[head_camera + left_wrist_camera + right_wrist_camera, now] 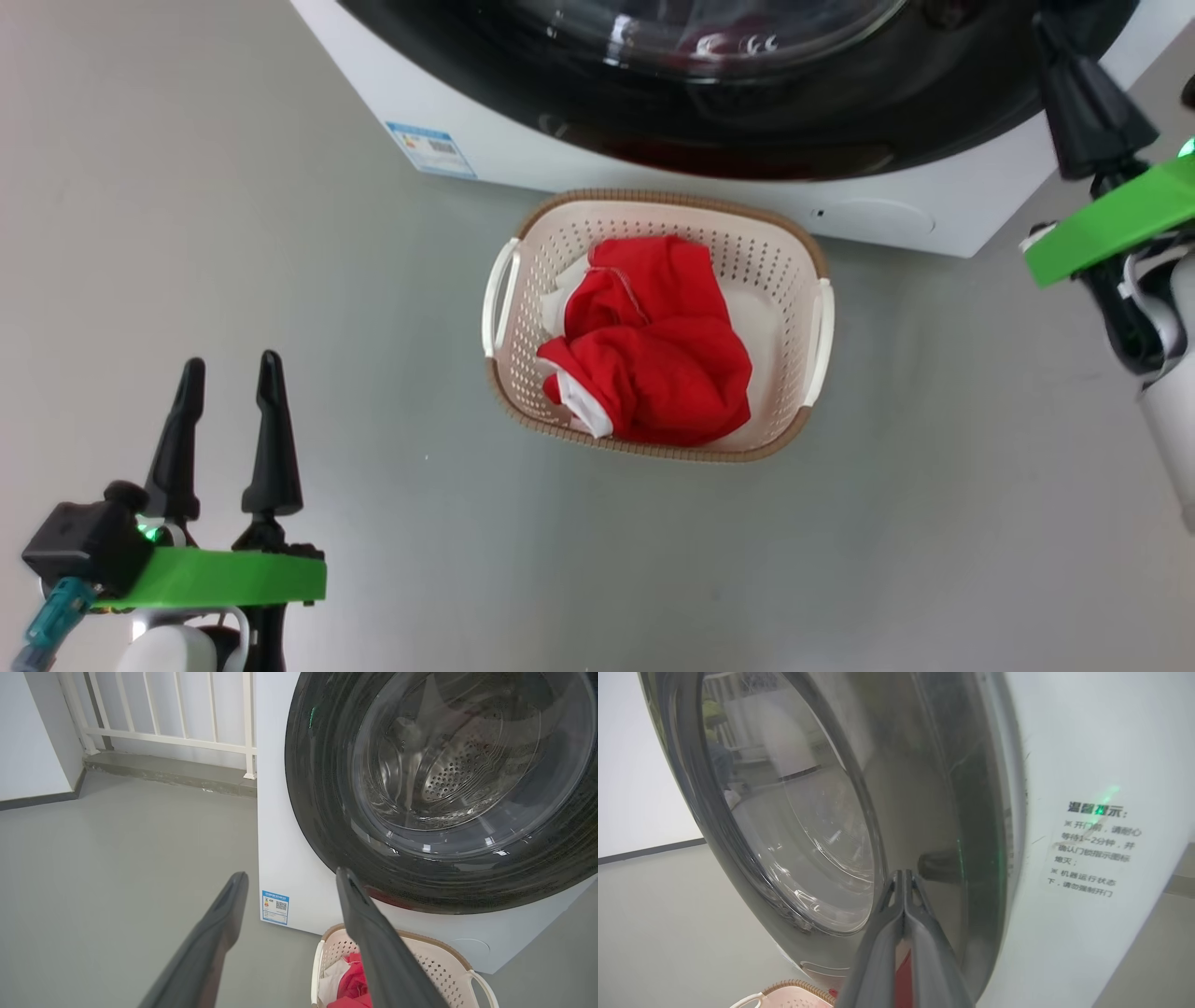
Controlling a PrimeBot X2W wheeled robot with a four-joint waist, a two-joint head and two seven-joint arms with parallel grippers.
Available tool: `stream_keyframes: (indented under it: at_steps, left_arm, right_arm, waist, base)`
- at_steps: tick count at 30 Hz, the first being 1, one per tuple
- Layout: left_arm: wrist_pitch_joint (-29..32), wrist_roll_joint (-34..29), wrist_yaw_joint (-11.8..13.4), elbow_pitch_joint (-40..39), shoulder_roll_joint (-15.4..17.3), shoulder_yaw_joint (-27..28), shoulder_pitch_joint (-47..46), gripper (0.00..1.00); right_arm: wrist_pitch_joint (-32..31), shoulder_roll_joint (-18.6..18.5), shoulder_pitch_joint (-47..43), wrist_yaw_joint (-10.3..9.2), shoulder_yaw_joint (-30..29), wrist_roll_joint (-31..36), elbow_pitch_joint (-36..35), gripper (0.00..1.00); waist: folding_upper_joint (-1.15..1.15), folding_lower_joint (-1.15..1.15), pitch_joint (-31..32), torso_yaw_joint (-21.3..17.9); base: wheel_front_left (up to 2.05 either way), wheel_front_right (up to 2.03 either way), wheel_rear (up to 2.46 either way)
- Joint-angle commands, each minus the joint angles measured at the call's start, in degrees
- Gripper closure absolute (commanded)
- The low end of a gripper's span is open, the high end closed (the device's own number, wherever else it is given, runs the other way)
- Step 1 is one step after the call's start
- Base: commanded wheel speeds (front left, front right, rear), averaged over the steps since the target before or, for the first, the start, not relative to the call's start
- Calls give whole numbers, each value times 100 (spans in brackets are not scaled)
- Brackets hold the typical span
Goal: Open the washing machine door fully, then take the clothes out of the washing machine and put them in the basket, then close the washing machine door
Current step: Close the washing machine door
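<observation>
Fingers of the right gripper are pressed together near the black rim of the washing machine door; those of the left gripper are held spread. The clothes are heaped in the basket, just before the washing machine.

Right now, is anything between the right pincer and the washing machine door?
Nothing visible. The shut right pincer points straight at the glossy black rim of the washing machine door, with no object between them; I can't tell if it touches. The red clothes lie in the basket below.
</observation>
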State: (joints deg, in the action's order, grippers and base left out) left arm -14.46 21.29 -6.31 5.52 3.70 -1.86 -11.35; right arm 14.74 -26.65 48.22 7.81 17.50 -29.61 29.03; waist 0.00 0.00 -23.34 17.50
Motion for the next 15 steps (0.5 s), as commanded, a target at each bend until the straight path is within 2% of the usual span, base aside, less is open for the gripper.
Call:
stream_keyframes:
  at_steps: [1,15]
  left_arm:
    - [-53,-44,-36,-95,179,227,21,0]
    - [-2,-69,-10,-93,346,254,176,0]
  right_arm:
    - [26,68,-233,-32,61,-75,-175,0]
    - [26,333,-934,-32,95,-227,-605,0]
  waist:
    - [0,0,179,-87]
    - [0,0,926,-572]
  base:
    - [0,0,0]
    - [0,0,0]
